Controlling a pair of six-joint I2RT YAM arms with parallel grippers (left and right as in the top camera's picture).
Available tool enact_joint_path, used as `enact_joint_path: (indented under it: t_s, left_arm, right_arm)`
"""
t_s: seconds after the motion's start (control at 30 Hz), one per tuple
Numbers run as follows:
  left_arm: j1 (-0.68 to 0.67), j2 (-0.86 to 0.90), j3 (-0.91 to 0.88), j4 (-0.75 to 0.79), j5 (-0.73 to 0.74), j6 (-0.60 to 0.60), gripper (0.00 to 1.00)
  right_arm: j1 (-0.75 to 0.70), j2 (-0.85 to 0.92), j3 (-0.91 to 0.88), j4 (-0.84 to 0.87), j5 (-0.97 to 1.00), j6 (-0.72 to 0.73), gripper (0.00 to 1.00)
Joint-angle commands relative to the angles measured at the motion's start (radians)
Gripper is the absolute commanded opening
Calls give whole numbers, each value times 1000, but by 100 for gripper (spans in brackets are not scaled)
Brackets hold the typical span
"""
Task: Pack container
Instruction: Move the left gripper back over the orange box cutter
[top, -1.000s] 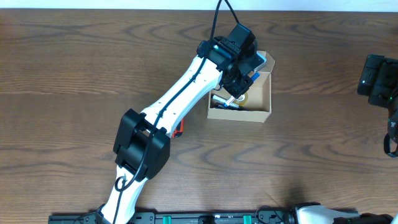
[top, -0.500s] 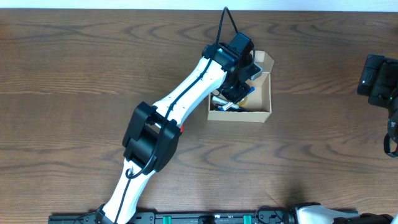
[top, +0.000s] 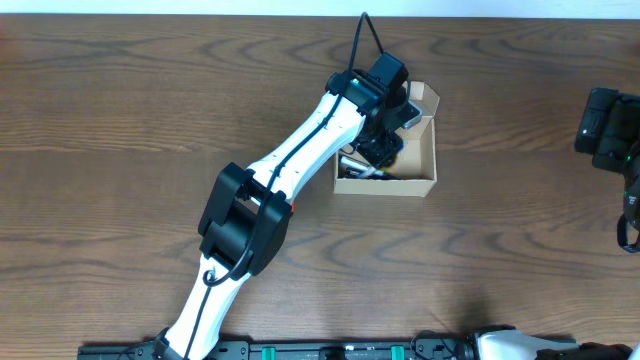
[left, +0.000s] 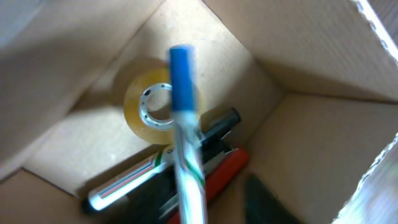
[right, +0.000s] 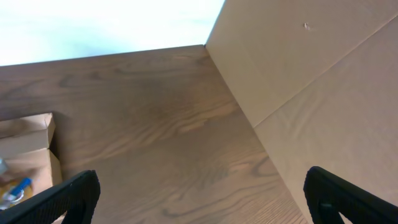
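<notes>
The container (top: 420, 170) is a small tan cardboard box standing open right of the table's middle. My left gripper (top: 384, 150) reaches down inside it. In the left wrist view a blurred white pen with a blue cap (left: 185, 143) stands between my fingers; the right finger (left: 262, 194) is clear of it, so the jaws look open. On the box floor (left: 74, 149) lie a tape roll (left: 138, 115), a white marker (left: 127, 180), a red pen (left: 229, 167) and a black pen (left: 222, 121). My right gripper (top: 606, 125) is open and empty at the far right.
A small orange-red thing (top: 291, 207) shows beside the left arm's elbow. In the right wrist view my open gripper (right: 205, 199) hovers over bare wood, with a large cardboard panel (right: 311, 93) to the right and the container's corner (right: 28, 146) at the left edge.
My left gripper has moved down into the box, and its elbow has swung up and right. The blue-capped pen went in with it. The right arm has not moved.
</notes>
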Motion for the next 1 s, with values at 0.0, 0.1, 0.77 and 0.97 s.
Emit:
enact_joint_path:
  t_s: [0.0,0.1,0.77,0.97]
  left_arm:
    - [4,1,14,-2,-4,5,48]
    - [5,1,15,1,-18,-2,48]
    - [188,-330,353,-350,-521,-305,49]
    - [309,-504,353,-446,-521,-346,50]
  right_arm:
    - [-6,2,1,-3,11,11,99]
    - [-6,2,1,-3,11,11,99]
    - [-6,2,1,-3,11,11,99]
    - [-6,2,1,-3,11,11,99]
